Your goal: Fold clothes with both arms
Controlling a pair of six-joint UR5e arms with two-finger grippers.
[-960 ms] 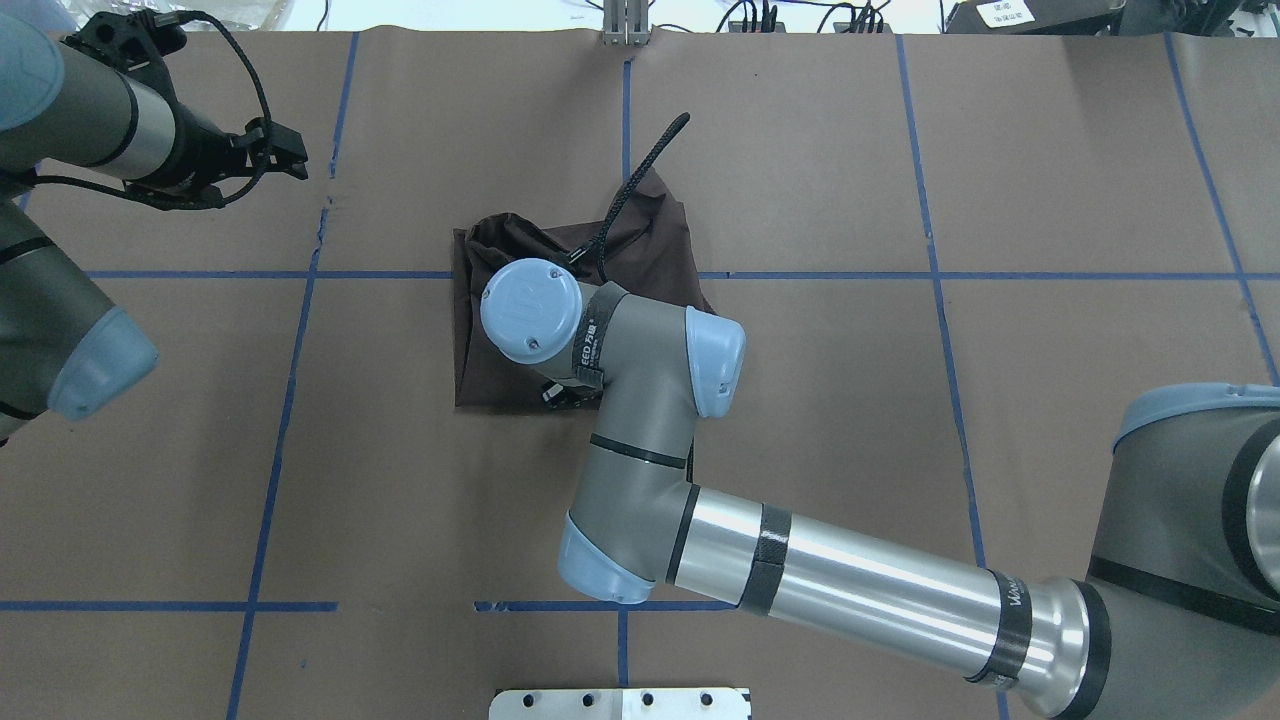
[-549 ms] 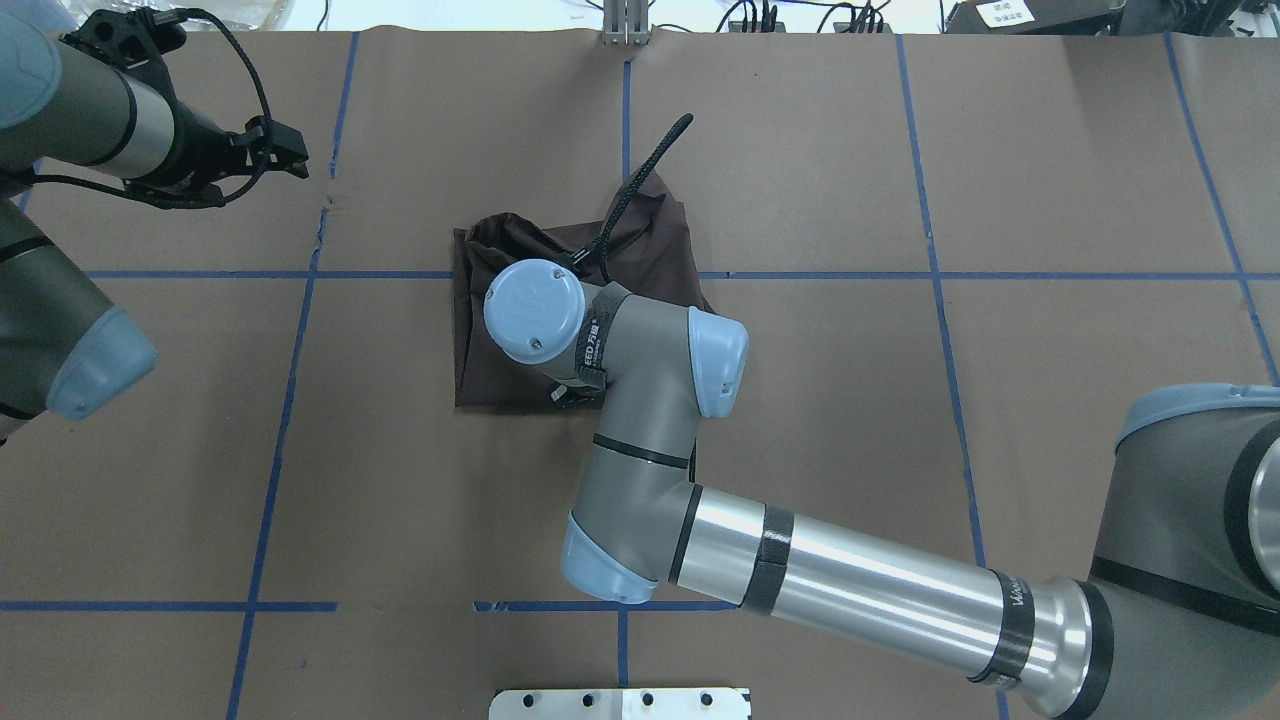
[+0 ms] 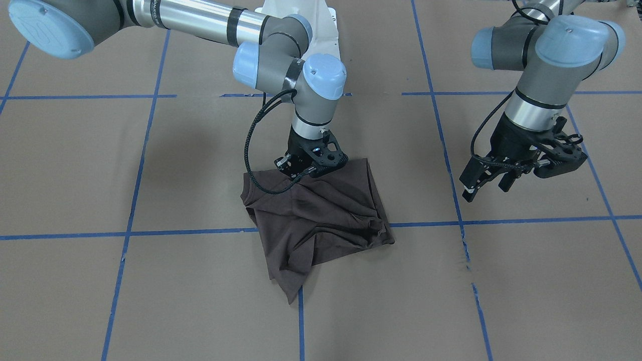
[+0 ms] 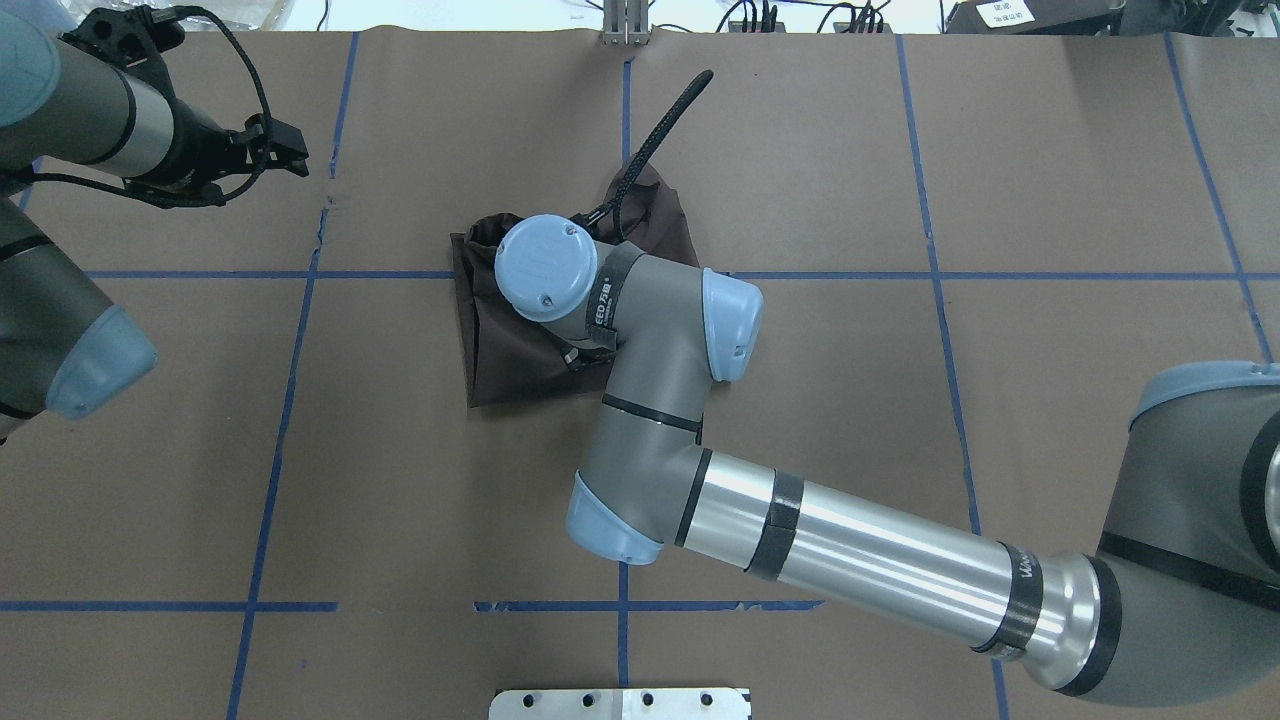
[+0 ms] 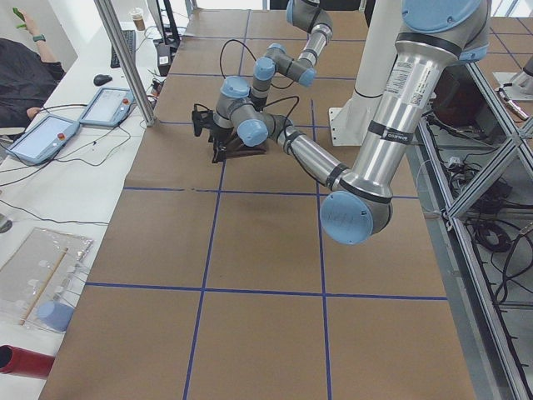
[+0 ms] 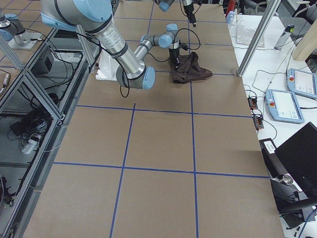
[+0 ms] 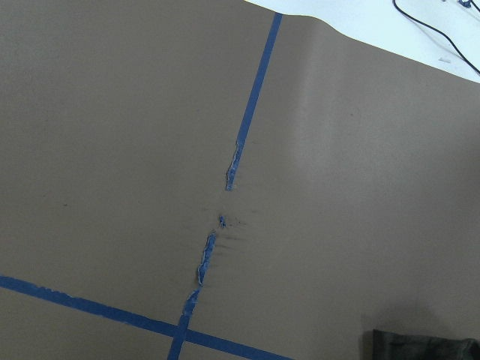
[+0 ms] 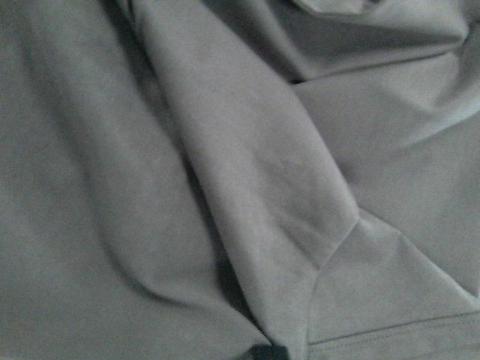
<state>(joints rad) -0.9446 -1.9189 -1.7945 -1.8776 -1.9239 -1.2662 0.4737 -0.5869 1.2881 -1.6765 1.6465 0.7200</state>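
Standing behind the robot, I see the left arm (image 4: 90,110) at the far left, its left gripper (image 4: 292,155) hanging above bare table (image 4: 900,450) with the fingers spread and nothing between them. It is well apart from the cloth, off to its left side and beyond a blue tape line (image 4: 283,400).

The dark brown T-shirt (image 4: 500,350) lies in the middle of the table, a crumpled, part-folded heap. Its long axis runs from the edge nearest the robot out to a pointed corner on the far side, slanting a little to the right.

The right arm (image 4: 850,555) reaches in from the right, its wrist directly over the heap. The right gripper (image 3: 304,171) is down on the robot-side edge. The tips are buried in the folds, but creases fan out from that spot, so I judge the fingers to be pinched on the cloth.

The right arm is much the nearer one. The rest of the shirt lies away from its fingers, along that long axis, and I expect the coming fold to go that way
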